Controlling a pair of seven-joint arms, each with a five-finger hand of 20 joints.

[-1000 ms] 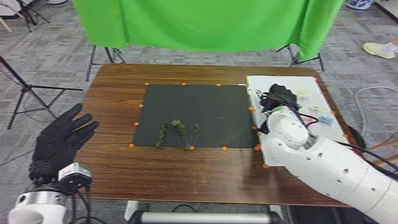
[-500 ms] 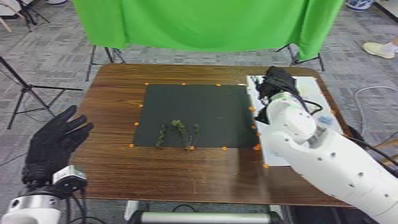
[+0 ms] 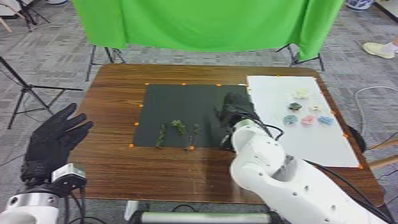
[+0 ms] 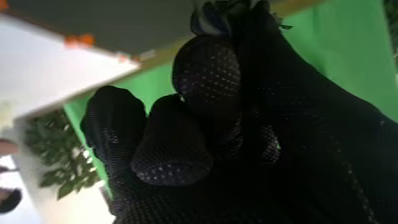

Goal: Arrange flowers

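- At the far left, on the floor near the table: a black tripod (image 3: 27, 85).
- Next, beside the left edge of the brown table (image 3: 111, 170): the left hand (image 3: 51, 137), fingers loosely spread and thumb apart, holding nothing.
- On the table, left of its middle: a dark mat (image 3: 173, 105), with orange markers along its edges.
- Low on that mat, side by side: a thin green left stem (image 3: 162, 135), then a leafier middle stem (image 3: 179, 126) leaning with its lower end to the right, then a thin right stem (image 3: 196, 130) with its lower end close to the middle one's.
- Beyond the far edge of the table: a hanging green cloth (image 3: 204, 25).
- Over the right part of the mat: the right hand (image 3: 234, 106), its fingers curled. In the right wrist view, pinched at the fingertips of the right hand (image 4: 213, 90): a small bluish piece (image 4: 210, 21), partly hidden by the glove, too blurred to tell which flower.
- Just beside the mat, on the right of the table: a white sheet (image 3: 274, 102).
- On that sheet, left to right, in a loose group: a pale teal flower (image 3: 290, 119), a dark green flower (image 3: 294, 106), a large cream flower (image 3: 300, 94) at the far end, a pink flower (image 3: 307, 120), a small cream flower (image 3: 314, 108) and a blue flower (image 3: 325, 120).
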